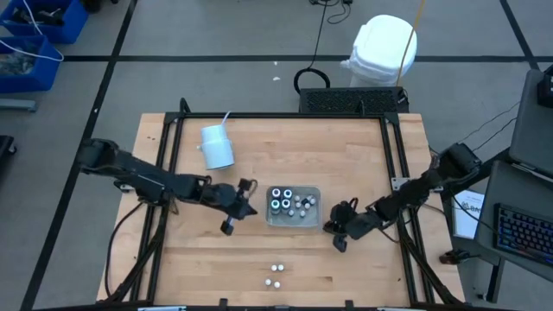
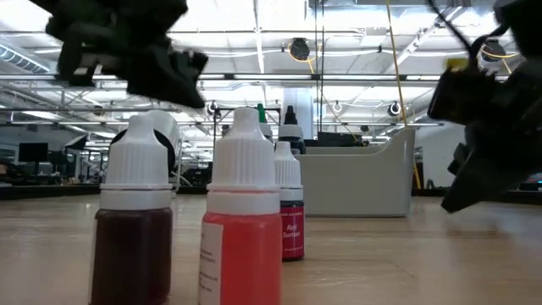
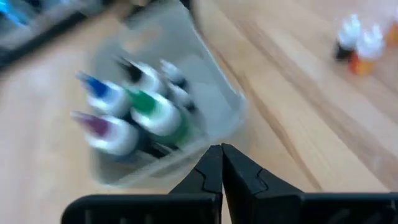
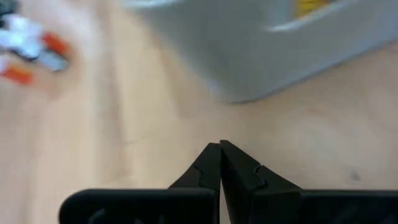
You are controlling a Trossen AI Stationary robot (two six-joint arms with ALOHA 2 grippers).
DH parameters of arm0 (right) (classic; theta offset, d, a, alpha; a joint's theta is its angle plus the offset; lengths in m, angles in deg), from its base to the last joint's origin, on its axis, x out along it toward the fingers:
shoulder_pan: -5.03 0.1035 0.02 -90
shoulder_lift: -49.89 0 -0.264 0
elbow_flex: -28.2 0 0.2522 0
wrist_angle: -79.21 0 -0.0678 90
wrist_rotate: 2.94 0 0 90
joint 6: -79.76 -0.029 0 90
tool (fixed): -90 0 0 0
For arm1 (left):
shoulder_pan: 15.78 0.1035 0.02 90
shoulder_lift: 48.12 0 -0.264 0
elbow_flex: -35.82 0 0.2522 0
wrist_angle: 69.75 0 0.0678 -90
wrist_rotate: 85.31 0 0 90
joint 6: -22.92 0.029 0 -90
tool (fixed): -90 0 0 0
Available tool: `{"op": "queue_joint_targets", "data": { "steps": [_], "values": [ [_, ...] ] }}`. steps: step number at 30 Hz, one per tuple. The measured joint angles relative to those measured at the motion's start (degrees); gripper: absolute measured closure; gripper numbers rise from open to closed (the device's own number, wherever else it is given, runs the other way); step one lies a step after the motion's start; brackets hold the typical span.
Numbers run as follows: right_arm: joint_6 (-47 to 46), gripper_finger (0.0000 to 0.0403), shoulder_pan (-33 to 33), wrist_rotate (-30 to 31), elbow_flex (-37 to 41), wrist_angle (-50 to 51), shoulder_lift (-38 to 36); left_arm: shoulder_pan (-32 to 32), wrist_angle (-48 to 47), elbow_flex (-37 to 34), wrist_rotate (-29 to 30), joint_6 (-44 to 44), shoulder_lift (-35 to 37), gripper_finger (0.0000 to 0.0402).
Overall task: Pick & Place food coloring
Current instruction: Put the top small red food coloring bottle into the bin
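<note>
Both claws are closed on nothing. The left gripper (image 1: pixel 244 197) hangs just beside the left wall of the clear tray (image 1: pixel 294 222), where most of the food coloring (image 1: pixel 282 199) stands upright with caps up. The right gripper (image 1: pixel 339 226) sits just off the tray's right wall. Four loose bottles (image 1: pixel 276 275) stand well apart from both, near the table's front edge and roughly midway between the arms — neither is clearly nearer. The bottles' long axes are vertical, so a reach from above looks needed. The wood around the loose bottles is open, but the front edge (image 1: pixel 285 301) is close — the white cup (image 1: pixel 217 145) lies far back
</note>
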State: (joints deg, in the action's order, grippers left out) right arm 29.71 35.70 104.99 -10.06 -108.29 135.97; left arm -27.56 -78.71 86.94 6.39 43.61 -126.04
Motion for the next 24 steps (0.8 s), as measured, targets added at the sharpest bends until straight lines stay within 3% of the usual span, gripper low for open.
{"op": "queue_joint_targets", "data": {
  "steps": [9, 16, 20, 24],
  "values": [
    [8.9, 0.0403, 7.0, 10.2, -4.5, -8.1, 0.0, 0.4, -10.9, -1.0, 11.0, -3.5, 14.3, 0.0394],
    [16.3, 0.0403, 9.5, 19.8, -12.9, 1.2, 2.4, 0.1, -18.7, -5.9, 26.0, -3.2, 19.9, 0.0397],
    [23.0, 0.0403, 9.4, 19.7, -18.5, 1.4, 6.1, 0.2, -20.3, -7.8, 34.6, -3.4, 22.0, 0.0389],
    [27.8, 0.0403, 8.8, 19.6, -23.6, 1.5, 9.5, 0.1, -19.9, -8.0, 35.4, -4.0, 23.8, 0.0376]
  ]
}}
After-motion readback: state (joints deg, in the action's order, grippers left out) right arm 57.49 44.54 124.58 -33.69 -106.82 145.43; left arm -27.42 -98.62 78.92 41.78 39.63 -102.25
